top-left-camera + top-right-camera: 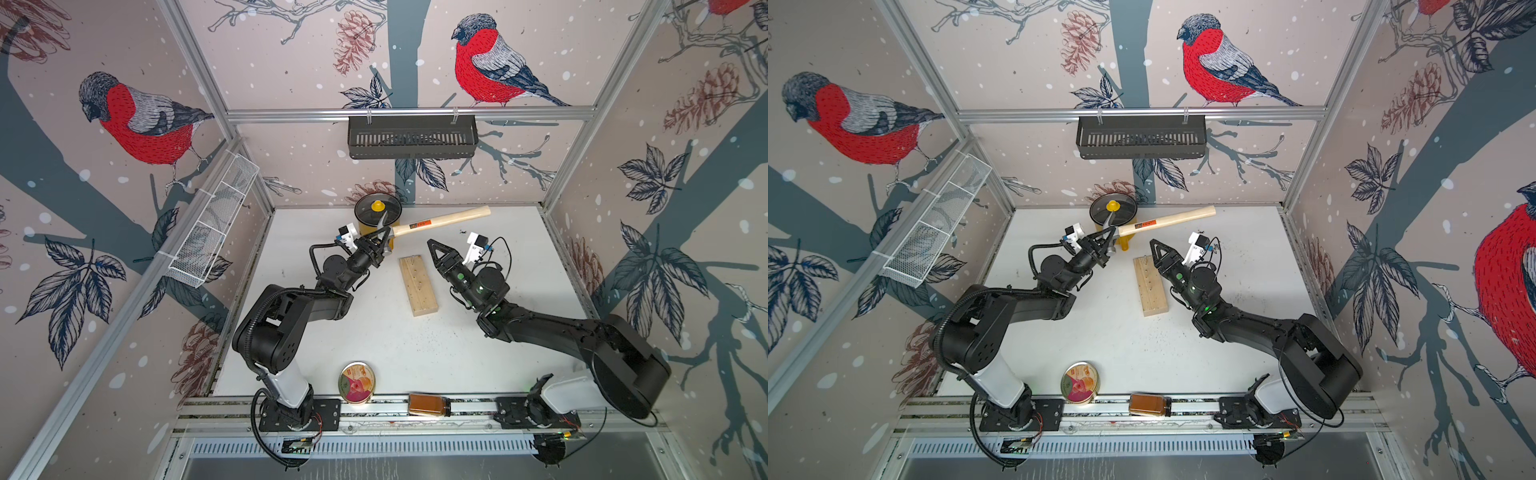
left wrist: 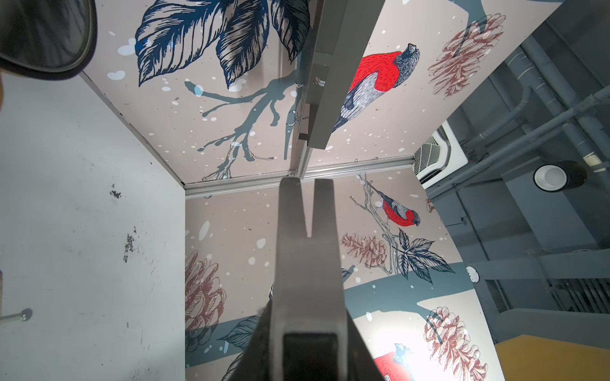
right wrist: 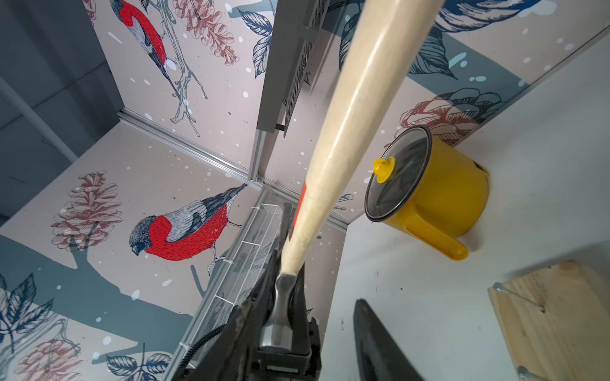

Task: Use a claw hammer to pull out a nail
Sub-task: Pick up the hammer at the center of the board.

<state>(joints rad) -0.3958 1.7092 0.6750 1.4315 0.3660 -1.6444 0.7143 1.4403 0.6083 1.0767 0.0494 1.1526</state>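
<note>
While the left hand [image 1: 381,243] stays out of it otherwise, it is clenched on the grey steel head of the claw hammer [image 1: 440,220], holding it off the table [image 1: 415,353] near the back. The head sits just in front of the yellow pot [image 1: 376,212], and the pale, smooth wooden handle slants toward the back right corner.

Both top views show the small orange-and-black label on the handle. Only the left wrist view shows the curved claw [image 2: 307,250] head-on, a flat fork split by a narrow V. The right wrist view shows the blunt striking end wedged between black fingers [image 3: 298,306], and a thin nail [image 3: 518,297] standing out of the rough, pale wood block [image 3: 561,313].

The left arm is bent at the elbow, with its wrist raised. The right arm reaches in high, and the right hand [image 1: 431,244] points back-left, just beside the block's far end. That hand is parted.
</note>
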